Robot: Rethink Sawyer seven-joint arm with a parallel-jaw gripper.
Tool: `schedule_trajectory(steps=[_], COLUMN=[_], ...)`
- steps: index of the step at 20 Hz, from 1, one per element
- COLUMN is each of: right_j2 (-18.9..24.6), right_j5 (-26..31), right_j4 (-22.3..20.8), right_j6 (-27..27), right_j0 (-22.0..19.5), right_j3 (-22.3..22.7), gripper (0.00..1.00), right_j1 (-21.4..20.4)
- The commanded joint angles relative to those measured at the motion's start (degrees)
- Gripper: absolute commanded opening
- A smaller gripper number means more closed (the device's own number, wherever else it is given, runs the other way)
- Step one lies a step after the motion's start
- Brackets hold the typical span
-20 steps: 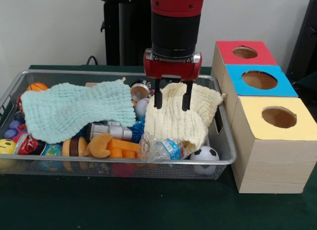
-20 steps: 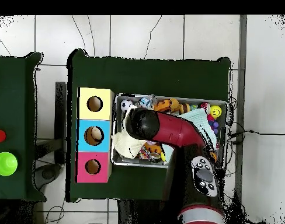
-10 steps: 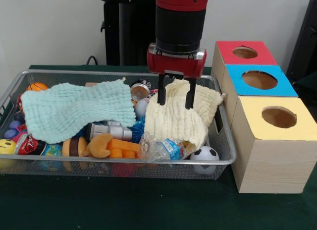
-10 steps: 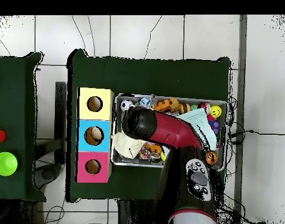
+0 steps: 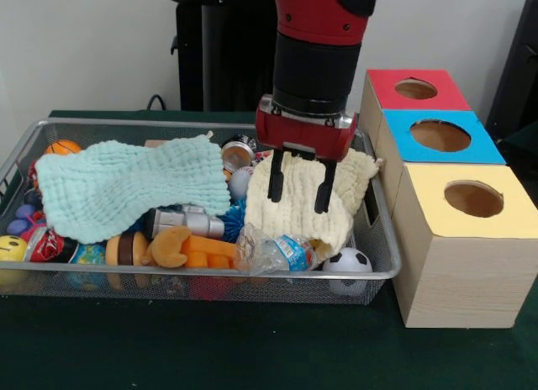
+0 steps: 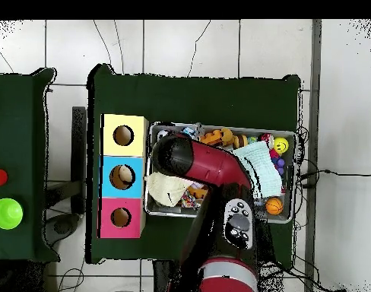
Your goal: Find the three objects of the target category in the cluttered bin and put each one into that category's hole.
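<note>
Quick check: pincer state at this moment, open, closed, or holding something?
Pincer: open, holding nothing, poised over the yellow cloth in the wire bin.

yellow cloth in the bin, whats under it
Mostly hidden. The yellow cloth drapes over the bin's right end; a crushed plastic bottle and a small soccer ball show at its front edge. The open gripper hangs in front of it.

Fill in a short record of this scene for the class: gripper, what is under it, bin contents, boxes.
gripper: open, fingers pointing down
under it: cream cloth, in the bin's right part
bin: wire basket with a mint cloth, plastic bottle, small football, silver can
boxes: red box, blue box, yellow box, each with a round hole on top, beside the bin
</note>
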Motion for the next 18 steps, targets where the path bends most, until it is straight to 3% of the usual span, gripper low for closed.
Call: schedule_trajectory(steps=[1,7,11,18], right_j2=[-4.70,-6.80,-5.82,-5.28], right_j5=[-6.83,-6.91,-9.20,-10.39], right_j4=[6.45,11.16,13.50,13.95], right_j6=[21.13,24.55,26.50,26.28], right_j0=[2.95,4.64,4.85,4.78], right_j3=[-5.03,-4.78,-3.75,-3.92], gripper=[1.00,1.00,1.00,1.00], right_j1=[9.59,11.31,12.15,12.46])
